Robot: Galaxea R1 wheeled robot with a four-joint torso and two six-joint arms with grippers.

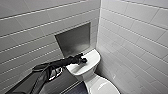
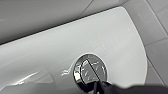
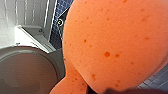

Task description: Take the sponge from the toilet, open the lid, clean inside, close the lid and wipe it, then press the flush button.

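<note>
**Left pincer at the flush button, sponge in the right pincer**

The left arm is stretching in from the near left over the toilet. The left pincer is sitting low on the white tank top, about at its middle. In the left wrist view the flush button, a round chrome-ringed disc split in two halves, is lying right at the pincer's dark tip, which is overlapping the button's rim. Whether the tip is pressing down cannot be told, but this pincer is standing all but shut.

The right pincer is gripping the sponge. The orange block is bulging out of it close to the camera and is looking pinched in at the waist. Beyond the sponge the lid is lying down over the bowl, with the blue tiled floor to the side.

The tank is standing against the far tiled wall, under a grey niche, close to the right-hand wall.
</note>
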